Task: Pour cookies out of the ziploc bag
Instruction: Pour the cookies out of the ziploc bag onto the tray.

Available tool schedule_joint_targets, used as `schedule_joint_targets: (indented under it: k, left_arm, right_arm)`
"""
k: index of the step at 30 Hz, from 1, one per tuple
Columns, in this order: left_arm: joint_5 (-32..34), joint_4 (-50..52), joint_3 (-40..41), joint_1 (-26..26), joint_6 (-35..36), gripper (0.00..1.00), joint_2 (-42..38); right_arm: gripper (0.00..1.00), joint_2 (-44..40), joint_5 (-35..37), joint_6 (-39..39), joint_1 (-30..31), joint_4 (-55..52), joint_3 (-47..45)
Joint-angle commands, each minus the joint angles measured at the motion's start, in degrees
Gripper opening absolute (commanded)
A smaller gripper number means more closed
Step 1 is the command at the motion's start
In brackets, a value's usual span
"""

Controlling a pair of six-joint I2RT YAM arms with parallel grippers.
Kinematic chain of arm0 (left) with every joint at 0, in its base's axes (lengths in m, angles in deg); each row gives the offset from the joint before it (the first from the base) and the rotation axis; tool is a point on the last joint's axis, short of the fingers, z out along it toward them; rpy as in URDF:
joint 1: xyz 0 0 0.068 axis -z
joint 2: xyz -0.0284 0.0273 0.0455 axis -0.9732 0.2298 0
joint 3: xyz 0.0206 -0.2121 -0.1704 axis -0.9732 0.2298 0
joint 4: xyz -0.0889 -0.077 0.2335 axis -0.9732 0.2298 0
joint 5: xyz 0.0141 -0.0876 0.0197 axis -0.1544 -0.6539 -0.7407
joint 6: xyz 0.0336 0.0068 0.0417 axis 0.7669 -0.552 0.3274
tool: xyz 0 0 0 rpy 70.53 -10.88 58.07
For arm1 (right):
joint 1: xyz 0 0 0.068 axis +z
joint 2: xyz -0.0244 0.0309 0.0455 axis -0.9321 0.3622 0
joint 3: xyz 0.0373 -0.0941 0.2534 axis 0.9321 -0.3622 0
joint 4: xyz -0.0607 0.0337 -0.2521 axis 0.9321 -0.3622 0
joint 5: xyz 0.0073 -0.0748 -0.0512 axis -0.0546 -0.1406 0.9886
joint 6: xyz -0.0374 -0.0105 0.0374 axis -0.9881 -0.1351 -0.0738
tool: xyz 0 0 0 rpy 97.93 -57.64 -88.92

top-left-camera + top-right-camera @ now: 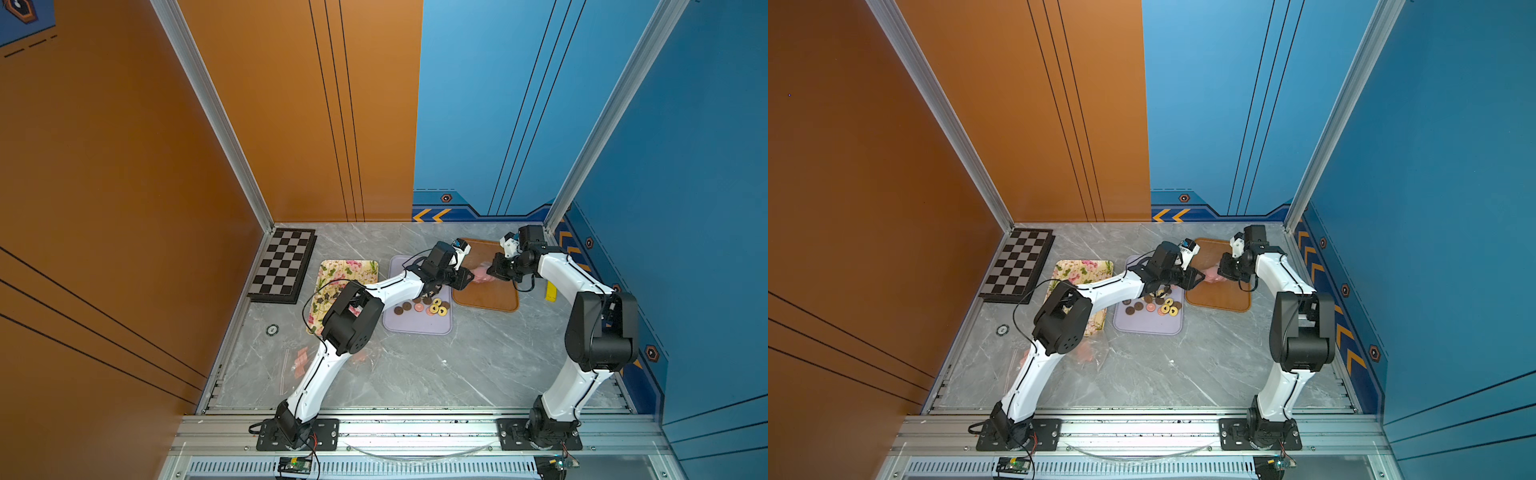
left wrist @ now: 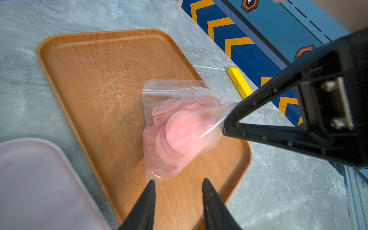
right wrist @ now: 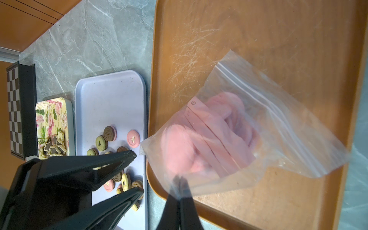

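Presently, from the left: a chessboard (image 1: 282, 266) sits at the far-left edge and is not concerned. Next is a floral tray (image 1: 349, 268) carrying star cookies (image 3: 53, 147), then a lilac tray (image 1: 415, 326) with round cookies (image 1: 428, 305) on it. Both lots are out of any bag.

My left gripper (image 2: 178, 184) hangs at the brown tray's (image 2: 89, 79) left edge, jaws parted and empty. One fingertip is just beside a bottom corner of the bag (image 2: 169, 87) but not gripping it. The bag is over the brown tray, with pink discs (image 2: 183, 131) bunched inside at the bottom end. My right gripper (image 3: 180, 179) is clamped on the other bottom corner, and the film there is drawn taut. A yellow block (image 2: 239, 83) lies right of the tray, apart from the work.

Judgement: the step in hand is up-ending this bag. I cannot tell whether the zip is open. The next move calls for closing my left gripper on the second bottom corner, before raising the bag so the zip end points down over the brown tray. Risk: discs jamming at the mouth.
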Motion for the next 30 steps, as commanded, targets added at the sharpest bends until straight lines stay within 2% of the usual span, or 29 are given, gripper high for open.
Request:
schedule_joint_targets:
  k: [1, 7, 12, 27, 30]
  left_arm:
    - [-1.01, 1.15, -3.11, -0.82, 0.81, 0.41, 2.79]
    - [-1.96, 1.34, -4.6, -0.81, 0.56, 0.41, 4.45]
    - [-3.08, 1.33, -5.05, -0.95, 0.55, 0.36, 4.98]
    - [-3.78, 0.81, -6.56, -1.16, -0.59, 0.37, 7.45]
    - [-3.95, 0.77, -6.55, -1.35, -0.52, 0.3, 7.54]
  right_arm:
    - [0.0, -1.9, -1.31, -0.63, -0.37, -0.63, 0.98]
    - [0.0, -1.9, -1.4, -0.7, -0.33, -0.57, 0.98]
    - [0.0, -1.81, -1.58, -0.81, -0.29, -0.57, 1.07]
    - [0.0, -1.64, -1.84, -0.77, -0.2, -0.57, 1.14]
    - [0.0, -1.55, -1.83, -0.81, -0.2, -0.57, 1.24]
